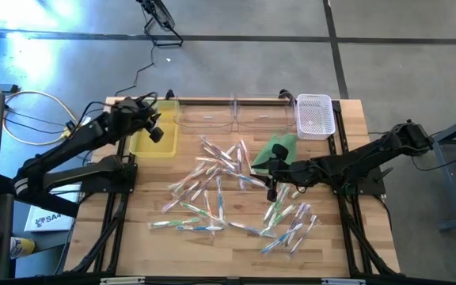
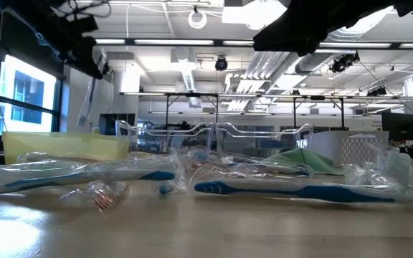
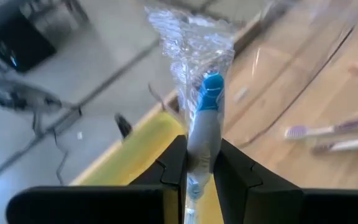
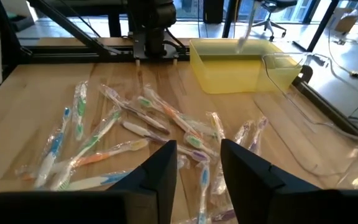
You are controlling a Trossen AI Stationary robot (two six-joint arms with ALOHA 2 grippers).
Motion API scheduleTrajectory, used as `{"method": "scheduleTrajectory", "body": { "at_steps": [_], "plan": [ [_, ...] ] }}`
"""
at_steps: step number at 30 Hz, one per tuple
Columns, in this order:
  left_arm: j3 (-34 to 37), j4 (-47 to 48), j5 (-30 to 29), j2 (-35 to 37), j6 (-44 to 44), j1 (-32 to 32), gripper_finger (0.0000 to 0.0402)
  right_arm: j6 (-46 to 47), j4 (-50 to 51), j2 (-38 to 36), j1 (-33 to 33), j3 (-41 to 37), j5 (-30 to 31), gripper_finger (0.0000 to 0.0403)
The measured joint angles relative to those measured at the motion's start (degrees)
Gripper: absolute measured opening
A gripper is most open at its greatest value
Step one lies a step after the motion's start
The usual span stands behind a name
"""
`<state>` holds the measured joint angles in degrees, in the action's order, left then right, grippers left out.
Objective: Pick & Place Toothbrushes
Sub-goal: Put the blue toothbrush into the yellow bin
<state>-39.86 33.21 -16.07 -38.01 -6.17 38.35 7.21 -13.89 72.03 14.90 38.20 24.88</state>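
Many wrapped toothbrushes (image 1: 220,186) lie scattered flat on the wooden table (image 1: 133,245), also in the right wrist view (image 4: 135,124). My left gripper (image 1: 155,127) is over the yellow bin (image 1: 153,144) at the far left, shut on a blue-and-white wrapped toothbrush (image 3: 205,106). In the low view this toothbrush (image 2: 88,100) hangs above the bin (image 2: 63,145). My right gripper (image 1: 271,188) hovers over the pile right of the middle. Its fingers stand apart (image 4: 197,160) with nothing gripped between them. My left gripper pinches the toothbrush's white shaft (image 3: 201,135) between its two fingers, through the clear wrapper. The brush runs along the fingers and sticks out past their tips, its blue part and crinkled wrapper end (image 3: 191,37) free. It is lifted clear, above the yellow bin.
Two clear bins (image 1: 236,115) and a white mesh basket (image 1: 315,115) stand along the far edge. A flat green cloth (image 1: 277,147) lies just beyond my right gripper. Bare wood shows at the near left and right corners.
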Motion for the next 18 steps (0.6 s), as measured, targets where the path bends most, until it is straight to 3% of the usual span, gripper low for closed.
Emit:
{"method": "scheduleTrajectory", "body": {
  "at_steps": [7,18],
  "plan": [
    [-2.9,5.5,5.4,-8.2,0.0,8.4,0.0048,0.5,0.0,0.0,0.0,0.0,0.0,0.0115],
    [-4.6,11.7,6.7,-16.9,-0.9,14.9,0.0048,2.2,0.4,0.0,0.0,0.0,0.0,0.0112]
  ]
}}
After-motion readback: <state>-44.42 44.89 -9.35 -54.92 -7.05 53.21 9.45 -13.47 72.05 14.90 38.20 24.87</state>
